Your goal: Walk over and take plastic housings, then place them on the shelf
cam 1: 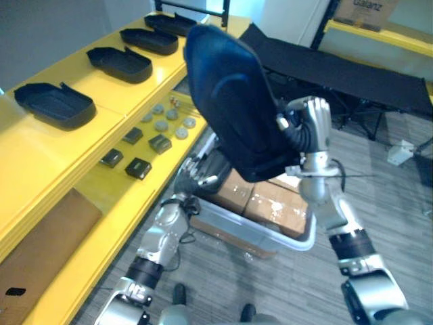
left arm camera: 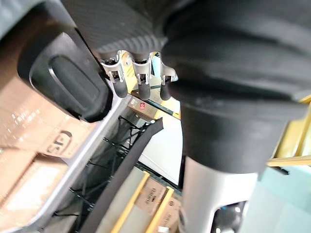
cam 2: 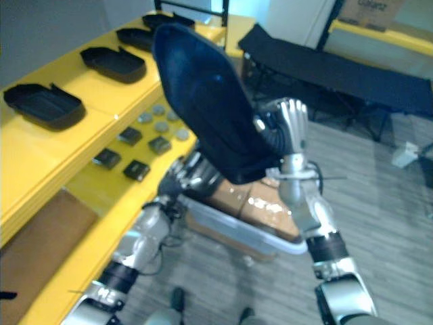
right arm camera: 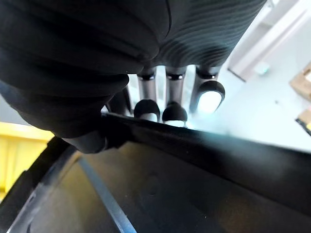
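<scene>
Beside yellow shelving, right hand pinches the raised plastic housing, fingers curled.

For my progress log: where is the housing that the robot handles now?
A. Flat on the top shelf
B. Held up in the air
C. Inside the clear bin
B: the housing stands tilted in the air beside the yellow shelf, its rim pinched by the right hand, with the clear bin below it.
</scene>
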Tool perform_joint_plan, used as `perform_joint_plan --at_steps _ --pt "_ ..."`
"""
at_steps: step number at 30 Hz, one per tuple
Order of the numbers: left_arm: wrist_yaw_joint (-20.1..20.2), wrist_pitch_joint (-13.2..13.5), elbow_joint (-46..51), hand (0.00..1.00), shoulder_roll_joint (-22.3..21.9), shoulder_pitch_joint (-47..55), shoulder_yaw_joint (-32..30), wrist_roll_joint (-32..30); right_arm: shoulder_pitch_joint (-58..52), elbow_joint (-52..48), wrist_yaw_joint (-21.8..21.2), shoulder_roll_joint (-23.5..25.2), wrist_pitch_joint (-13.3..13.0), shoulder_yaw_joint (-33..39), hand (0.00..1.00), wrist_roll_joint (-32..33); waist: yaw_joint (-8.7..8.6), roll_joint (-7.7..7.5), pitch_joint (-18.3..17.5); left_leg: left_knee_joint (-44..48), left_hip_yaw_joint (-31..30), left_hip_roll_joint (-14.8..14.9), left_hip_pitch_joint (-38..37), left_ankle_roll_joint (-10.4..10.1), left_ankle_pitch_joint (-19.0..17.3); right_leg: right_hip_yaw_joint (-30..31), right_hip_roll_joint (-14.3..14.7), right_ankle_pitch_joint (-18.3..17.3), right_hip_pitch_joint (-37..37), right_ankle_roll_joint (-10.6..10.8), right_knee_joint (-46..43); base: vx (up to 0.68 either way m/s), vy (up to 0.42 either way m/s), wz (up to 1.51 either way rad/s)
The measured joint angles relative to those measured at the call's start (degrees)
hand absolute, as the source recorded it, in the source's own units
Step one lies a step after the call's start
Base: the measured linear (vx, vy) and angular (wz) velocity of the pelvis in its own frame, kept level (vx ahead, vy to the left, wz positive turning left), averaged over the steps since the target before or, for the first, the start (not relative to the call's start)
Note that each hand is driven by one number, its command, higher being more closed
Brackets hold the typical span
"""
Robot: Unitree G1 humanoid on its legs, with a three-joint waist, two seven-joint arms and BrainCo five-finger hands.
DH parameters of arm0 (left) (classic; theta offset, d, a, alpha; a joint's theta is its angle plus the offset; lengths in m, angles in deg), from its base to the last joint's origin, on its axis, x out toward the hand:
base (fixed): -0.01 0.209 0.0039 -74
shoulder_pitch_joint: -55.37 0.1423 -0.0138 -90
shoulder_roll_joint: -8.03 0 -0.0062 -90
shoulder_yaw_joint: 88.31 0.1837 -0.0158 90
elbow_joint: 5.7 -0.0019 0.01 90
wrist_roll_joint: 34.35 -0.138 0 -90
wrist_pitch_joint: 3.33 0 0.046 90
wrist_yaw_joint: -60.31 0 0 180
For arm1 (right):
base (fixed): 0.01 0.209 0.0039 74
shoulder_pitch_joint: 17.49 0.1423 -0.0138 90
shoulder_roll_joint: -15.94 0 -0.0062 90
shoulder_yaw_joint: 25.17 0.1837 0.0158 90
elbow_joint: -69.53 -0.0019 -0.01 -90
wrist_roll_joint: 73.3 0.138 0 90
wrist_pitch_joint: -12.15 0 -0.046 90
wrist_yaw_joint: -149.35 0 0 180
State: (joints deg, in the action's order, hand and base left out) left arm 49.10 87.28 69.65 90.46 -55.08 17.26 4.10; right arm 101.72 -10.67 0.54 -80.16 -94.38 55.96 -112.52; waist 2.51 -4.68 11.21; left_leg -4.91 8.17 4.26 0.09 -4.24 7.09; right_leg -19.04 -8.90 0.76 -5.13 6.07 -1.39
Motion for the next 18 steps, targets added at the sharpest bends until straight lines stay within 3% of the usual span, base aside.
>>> perform_joint_plan --at_steps 10,14,18 --pt "0.7 3.5 0.0 0.00 -1.8 0.1 1.0 6.7 -2.2 2.6 -1.2 1.9 -1.0 -2.2 1.00 -2.1 -0.08 0.18 -2.3 0.0 -1.5 -0.2 0.0 -0.1 0.3 -1.0 0.2 0.2 -1.0 0.0 1.0 0.00 -0.005 0.05" --pt "3.5 3.5 0.0 0.00 -2.1 0.1 1.3 11.1 -2.2 2.8 -1.2 1.9 -1.1 -3.0 1.00 -2.1 -0.17 0.17 -2.3 0.0 -1.5 -0.2 0.0 0.0 0.5 -1.0 0.2 0.5 -1.0 -0.1 1.0 -0.04 0.001 -0.01" --pt "6.0 1.8 0.0 0.00 -2.1 0.1 2.1 13.5 -2.2 4.2 -1.1 2.1 -1.2 -3.9 1.00 -2.1 -0.13 0.17 -2.3 0.0 -1.6 -0.1 0.0 0.0 0.5 -1.0 0.2 0.6 -1.0 -0.1 1.0 -0.03 0.002 0.00"
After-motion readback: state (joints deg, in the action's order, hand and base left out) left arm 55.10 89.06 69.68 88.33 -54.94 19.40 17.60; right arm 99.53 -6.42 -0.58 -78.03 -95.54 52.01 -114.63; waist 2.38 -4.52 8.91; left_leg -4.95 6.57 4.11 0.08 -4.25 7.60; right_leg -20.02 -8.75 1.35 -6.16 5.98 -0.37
